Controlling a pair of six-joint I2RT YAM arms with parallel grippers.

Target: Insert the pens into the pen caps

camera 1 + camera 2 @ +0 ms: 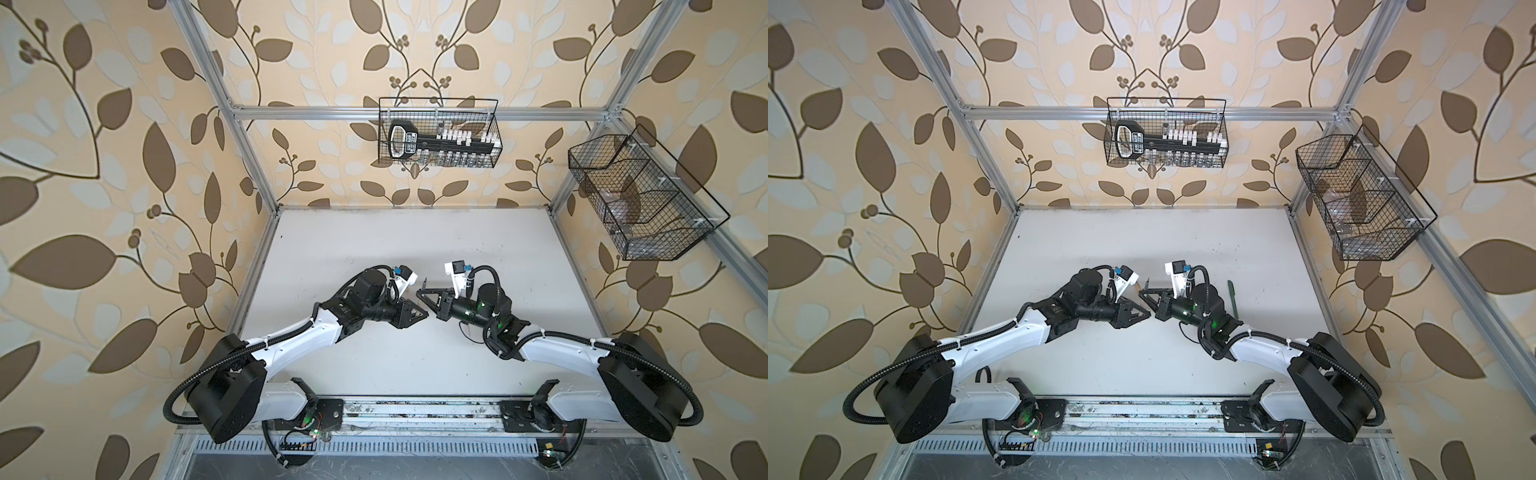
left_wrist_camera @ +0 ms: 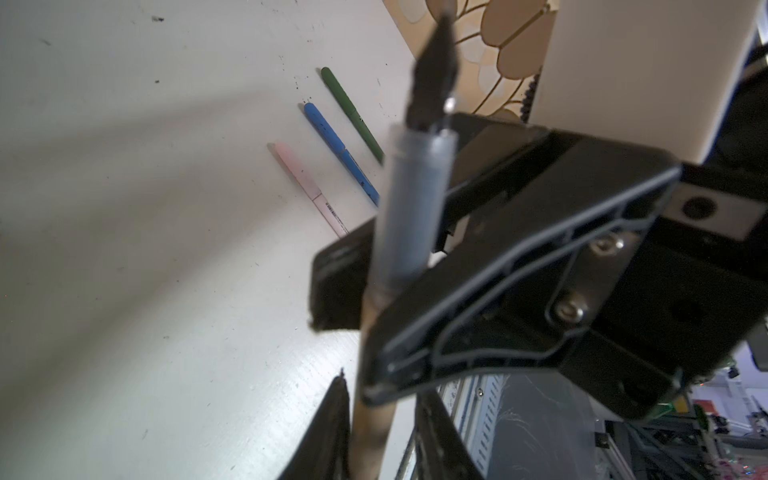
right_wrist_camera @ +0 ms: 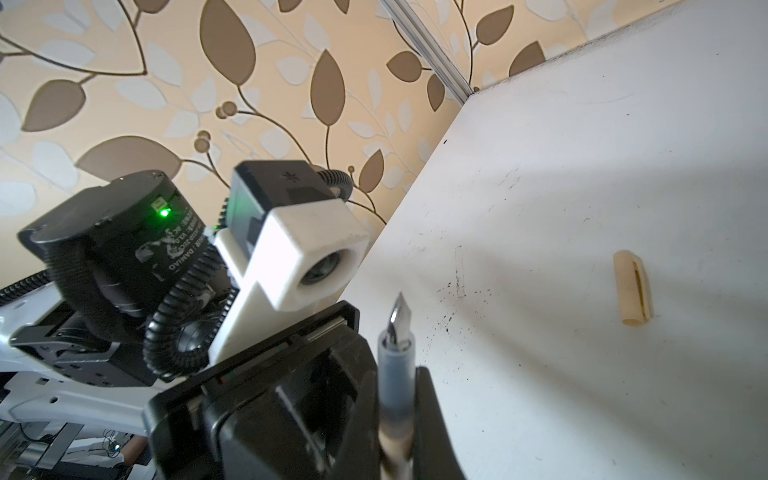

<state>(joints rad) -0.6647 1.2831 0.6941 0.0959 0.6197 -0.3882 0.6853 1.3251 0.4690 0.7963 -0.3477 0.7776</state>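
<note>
**Tan pen held uncapped over the middle of the table**

The tan pen [image 3: 395, 370] is off the surface above the middle of the table, its bare dark nib pointing up and toward the far side. The right gripper [image 3: 397, 395] is pinching it just below the grey grip section. The left gripper [image 2: 380, 407] comes in from the left with a finger on either side of the tan barrel. Those fingers do not yet press on the barrel.

The tan cap [image 3: 631, 289] lies alone on its side on the table, well apart from both grippers. The pink pen [image 2: 307, 189], blue pen [image 2: 340, 153] and green pen [image 2: 351, 112] lie side by side, nearly parallel. Their lower ends are hidden behind the right gripper. In a top view the green one shows just right of the right arm's wrist.

The table [image 1: 374, 249] is white, scuffed and flecked with dark specks. Beige wallpaper with brown leaves covers the walls behind an aluminium frame. A wire basket [image 1: 436, 100] hangs on the far wall, and another mesh basket [image 1: 590, 166] hangs on the right wall.
</note>
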